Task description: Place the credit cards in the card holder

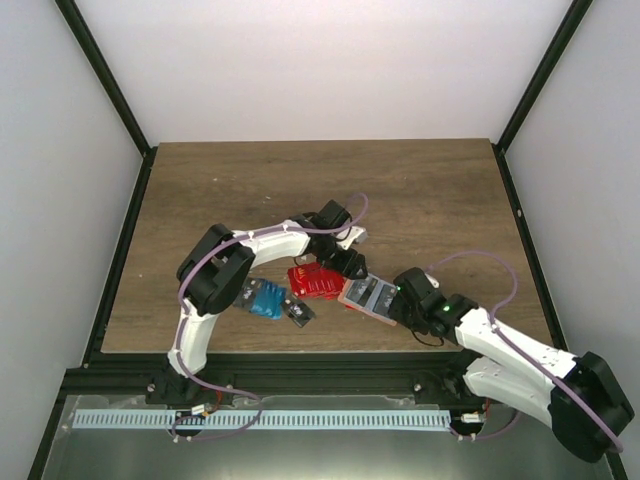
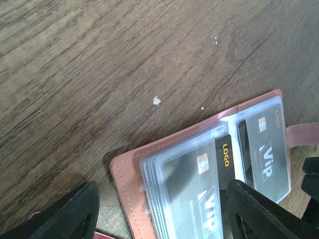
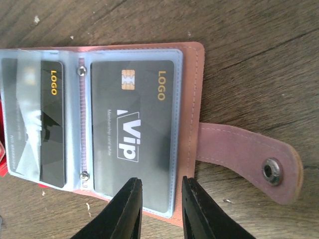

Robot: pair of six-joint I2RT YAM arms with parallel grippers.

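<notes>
The card holder lies open on the table, tan-pink leather with clear sleeves. A dark grey card fills its right page. Another dark card sits in a left-page sleeve. My left gripper hangs open over that left page, fingers wide apart and holding nothing. My right gripper stands at the holder's near edge, its jaws a narrow gap apart over the flat leather, clamping nothing. Red cards, a blue card and a dark card lie to the left.
The holder's strap with a metal snap lies flat, pointing away from the right page. Both arms meet over the holder near the table's front middle. Black frame rails border the wooden table.
</notes>
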